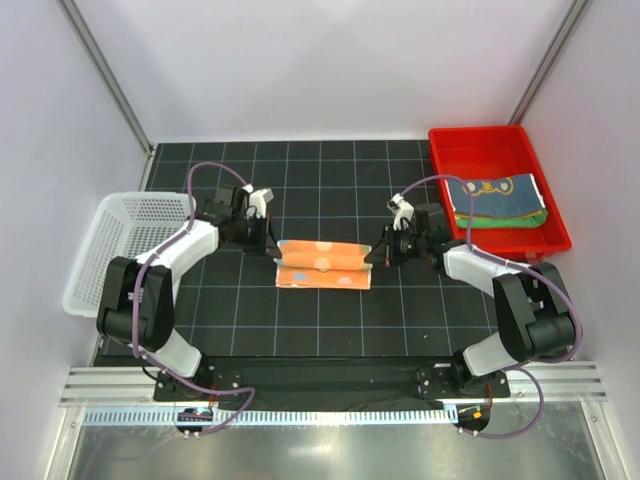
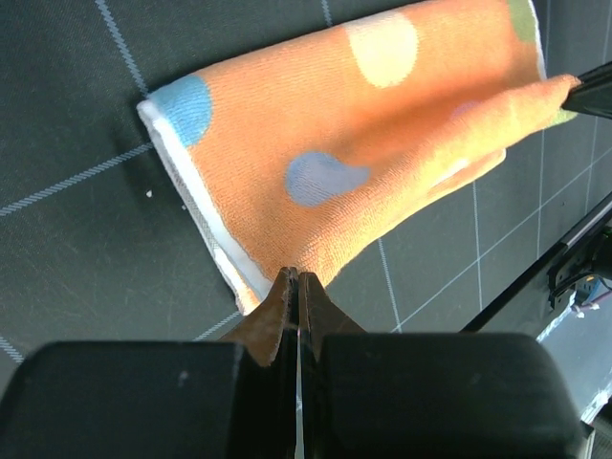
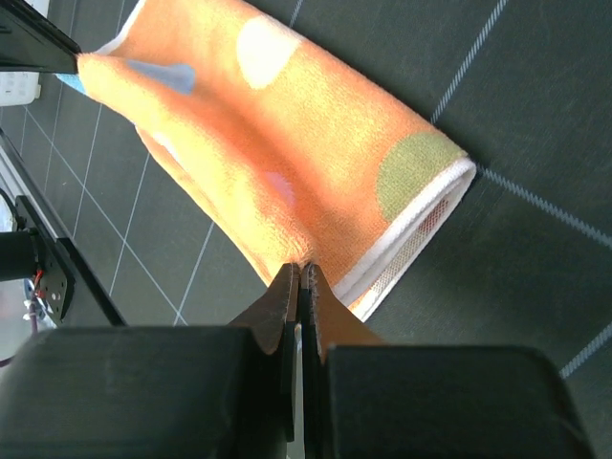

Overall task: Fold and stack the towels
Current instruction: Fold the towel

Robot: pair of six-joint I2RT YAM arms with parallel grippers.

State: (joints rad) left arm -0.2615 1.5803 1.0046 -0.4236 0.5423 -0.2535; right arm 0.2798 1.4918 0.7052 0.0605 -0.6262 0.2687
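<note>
The soft orange towel with pale, blue and green spots [image 1: 322,264] lies folded into a long band at the middle of the black gridded mat [image 1: 320,180], between the two arms. The left gripper [image 2: 295,277] is pinched tight on its left end, and the right gripper [image 3: 298,271] is clamped on the opposite end. The yellow-and-blue tiger-face towel [image 1: 495,192] sits atop the green towel [image 1: 500,221] in the red plastic tray [image 1: 445,150] at far right.

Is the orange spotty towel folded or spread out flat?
Folded. The orange towel is doubled over: the right wrist view shows two layers at its white-edged end.
</note>
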